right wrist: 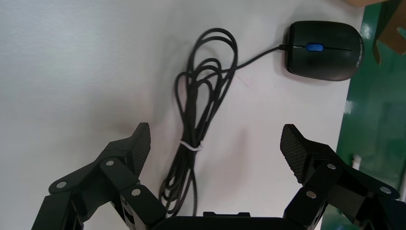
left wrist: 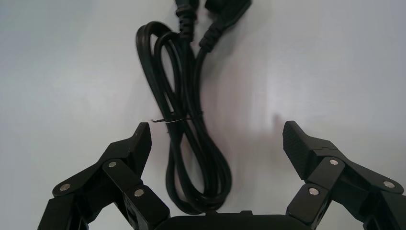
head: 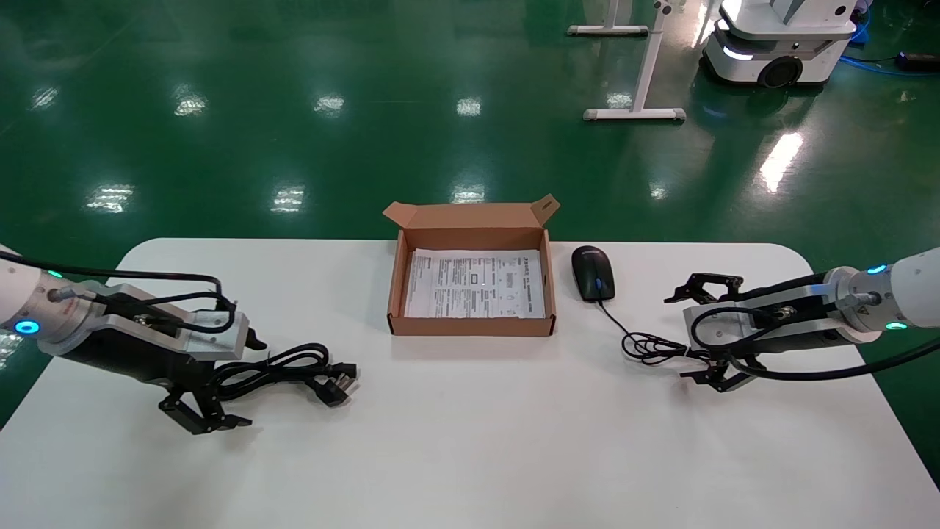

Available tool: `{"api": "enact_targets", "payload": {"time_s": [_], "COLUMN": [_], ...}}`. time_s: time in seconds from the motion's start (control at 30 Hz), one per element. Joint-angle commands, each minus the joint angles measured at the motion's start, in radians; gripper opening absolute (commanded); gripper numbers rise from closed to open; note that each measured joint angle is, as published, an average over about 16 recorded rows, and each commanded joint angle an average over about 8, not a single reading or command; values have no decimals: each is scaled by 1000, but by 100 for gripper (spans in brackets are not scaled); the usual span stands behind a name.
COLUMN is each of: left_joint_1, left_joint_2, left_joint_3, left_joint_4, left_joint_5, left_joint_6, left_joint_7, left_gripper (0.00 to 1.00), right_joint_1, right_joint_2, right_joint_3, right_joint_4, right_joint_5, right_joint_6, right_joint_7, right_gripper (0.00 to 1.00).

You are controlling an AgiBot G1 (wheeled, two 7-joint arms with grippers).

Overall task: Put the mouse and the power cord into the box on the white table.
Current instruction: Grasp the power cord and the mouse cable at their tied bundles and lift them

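I see my left gripper [left wrist: 215, 143], fingers spread apart, straddling the thick black bundled power cord [head: 290, 367] on the white counter [head: 470, 441]. My right gripper [right wrist: 215, 146], fingers likewise apart, straddles the thin wire of the small black oval mouse [head: 593, 272], just right of the open brown cardboard box [head: 471, 324].

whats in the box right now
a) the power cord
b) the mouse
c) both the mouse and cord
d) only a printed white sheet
d: the box holds only its printed sheet; the mouse lies on the white table beside the box on the robot's right, and the power cord lies by the left gripper.
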Motion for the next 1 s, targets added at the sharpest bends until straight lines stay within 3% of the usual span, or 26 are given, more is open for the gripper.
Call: {"api": "enact_targets", "payload": {"time_s": [0.03, 0.27, 0.3, 0.33, 0.53, 0.57, 0.6, 1.0], "left_joint_1": [-1, 15, 18, 21, 33, 34, 35, 35], "left_joint_2": [13, 33, 34, 35, 35, 35, 34, 34], "left_joint_3": [-1, -8, -10, -13, -29, -31, -32, -33], "left_joint_4": [34, 90, 95, 100, 122, 124, 126, 127], "left_joint_5": [0, -10, -13, -17, -40, -42, -44, -48], "left_joint_6": [-17, -62, -68, -74, -91, -92, -92, -93], "left_joint_7": [22, 56, 58, 60, 65, 66, 67, 67], "left_gripper": [100, 100, 95, 87, 12, 4, 0, 0], "right_joint_1": [7, 17, 18, 19, 22, 22, 22, 21], "right_joint_2": [-16, -32, -33, -33, -31, -30, -29, -28], "right_joint_3": [1, 11, 11, 11, 6, 6, 6, 6], "right_joint_4": [-33, -92, -96, -101, -120, -123, -125, -126], "right_joint_5": [0, 14, 15, 14, 8, 7, 7, 6], "right_joint_6": [18, 42, 42, 43, 33, 31, 29, 27], "right_joint_7": [-18, -30, -32, -35, -48, -49, -50, -52], "right_gripper": [100, 100, 99, 92, 17, 5, 0, 0]}}
